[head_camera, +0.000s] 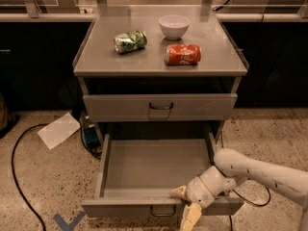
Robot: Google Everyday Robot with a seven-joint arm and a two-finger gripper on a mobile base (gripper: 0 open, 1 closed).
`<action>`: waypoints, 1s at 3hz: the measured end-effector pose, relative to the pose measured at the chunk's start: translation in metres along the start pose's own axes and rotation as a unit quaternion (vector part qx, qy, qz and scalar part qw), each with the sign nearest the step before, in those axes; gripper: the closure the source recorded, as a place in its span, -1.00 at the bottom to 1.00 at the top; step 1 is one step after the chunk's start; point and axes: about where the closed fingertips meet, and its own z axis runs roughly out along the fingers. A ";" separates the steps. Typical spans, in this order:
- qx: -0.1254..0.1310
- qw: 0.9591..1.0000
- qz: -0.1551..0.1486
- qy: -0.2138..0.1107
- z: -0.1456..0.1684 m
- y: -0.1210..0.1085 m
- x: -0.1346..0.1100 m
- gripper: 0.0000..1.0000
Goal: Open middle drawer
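The middle drawer [120, 208] is a grey metal drawer pulled far out of the cabinet. Its shallow grey inside is bare, and its dark wire handle [161, 212] shows at the centre of the low front panel. My gripper [182, 208] is at the right half of that front panel, just right of the handle. One cream finger [177, 192] lies over the panel's top edge. The other finger [191, 218] hangs down in front of the panel. The fingers stand apart and hold nothing.
The upper drawer [159, 107] is shut. On the cabinet top [96, 57] lie a green crushed can [130, 41], a red can [183, 54] and a white bowl [173, 26]. On the floor are a paper sheet [58, 130], a black cable [17, 177] and a blue mark [67, 221].
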 end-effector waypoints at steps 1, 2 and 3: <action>0.000 1.000 0.000 0.000 0.000 0.000 0.000 -1.00; -0.011 1.000 -0.006 -0.007 0.008 0.003 0.000 -1.00; -0.029 0.999 -0.002 -0.015 0.018 0.020 0.007 -1.00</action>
